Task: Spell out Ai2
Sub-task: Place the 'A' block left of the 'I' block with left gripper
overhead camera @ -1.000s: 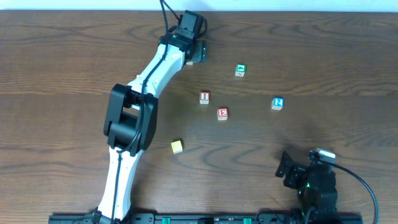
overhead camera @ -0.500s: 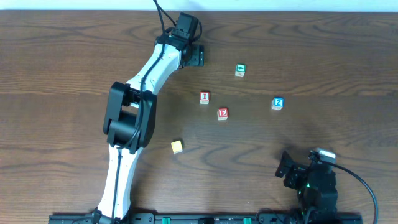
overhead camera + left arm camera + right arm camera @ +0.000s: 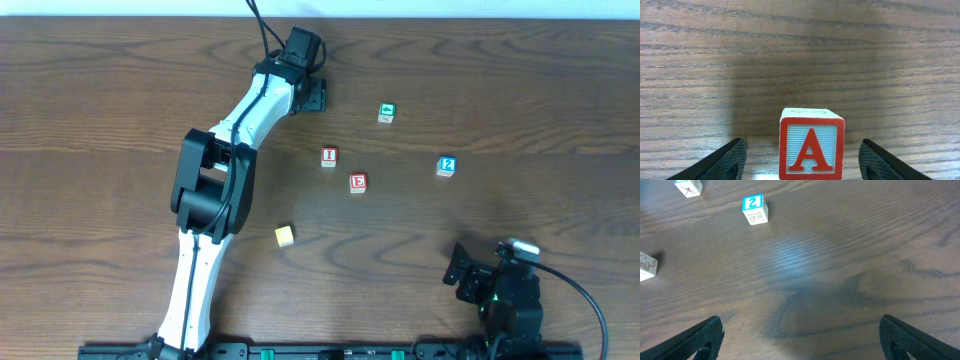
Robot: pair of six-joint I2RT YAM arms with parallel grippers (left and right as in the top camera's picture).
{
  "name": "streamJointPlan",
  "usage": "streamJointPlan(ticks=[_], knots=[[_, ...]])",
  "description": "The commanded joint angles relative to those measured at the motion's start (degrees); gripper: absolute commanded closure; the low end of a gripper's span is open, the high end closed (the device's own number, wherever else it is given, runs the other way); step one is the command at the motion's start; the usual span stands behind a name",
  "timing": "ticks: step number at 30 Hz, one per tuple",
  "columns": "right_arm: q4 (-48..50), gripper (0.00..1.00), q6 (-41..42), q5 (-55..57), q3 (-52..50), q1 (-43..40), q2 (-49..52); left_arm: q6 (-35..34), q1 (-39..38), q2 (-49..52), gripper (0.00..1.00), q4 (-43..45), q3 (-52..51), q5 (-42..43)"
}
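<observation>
Reaching from the near edge up to the far edge of the counter, the left arm passes just left of a yellow block [image 3: 285, 235] lying toward the near edge. The left gripper [image 3: 315, 96] sits low by the far edge with its fingers [image 3: 732, 160] spread wide. Block A [image 3: 811, 150] stands upright between them, its red letter facing the wrist camera, with a gap on each side so neither finger touches it. Around the counter's middle, block I [image 3: 329, 156] and block E [image 3: 358, 183] sit close but apart. A green block [image 3: 387, 112] lies nearer the far edge, and block 2 [image 3: 446, 166] is further right. By the near edge, toward the right corner, the right gripper [image 3: 462, 270] rests with fingers [image 3: 707, 332] wide apart over bare wood.
</observation>
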Motion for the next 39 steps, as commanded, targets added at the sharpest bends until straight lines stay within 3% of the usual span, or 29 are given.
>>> streamJointPlan(ticks=[1, 14, 25, 31, 34, 39], knots=[[-0.1, 0.01, 0.7, 0.2, -0.6, -0.3, -0.3, 0.2, -0.2, 0.9, 0.28, 0.7, 1.4, -0.9], [-0.1, 0.01, 0.7, 0.2, -0.6, -0.3, -0.3, 0.0, -0.7, 0.9, 0.58, 1.3, 1.4, -2.8], [-0.1, 0.01, 0.7, 0.2, -0.6, -0.3, -0.3, -0.3, -0.7, 0.9, 0.64, 1.3, 1.4, -3.5], [-0.1, 0.01, 0.7, 0.2, -0.6, -0.3, -0.3, -0.8, -0.7, 0.9, 0.74, 1.2, 1.4, -3.5], [-0.1, 0.01, 0.7, 0.2, -0.6, -0.3, -0.3, -1.2, -0.7, 0.6, 0.78, -0.2, 1.7, -3.5], [-0.1, 0.01, 0.8, 0.2, -0.6, -0.3, -0.3, -1.6, -1.2, -1.5, 0.94, -9.5, 6.7, -3.5]])
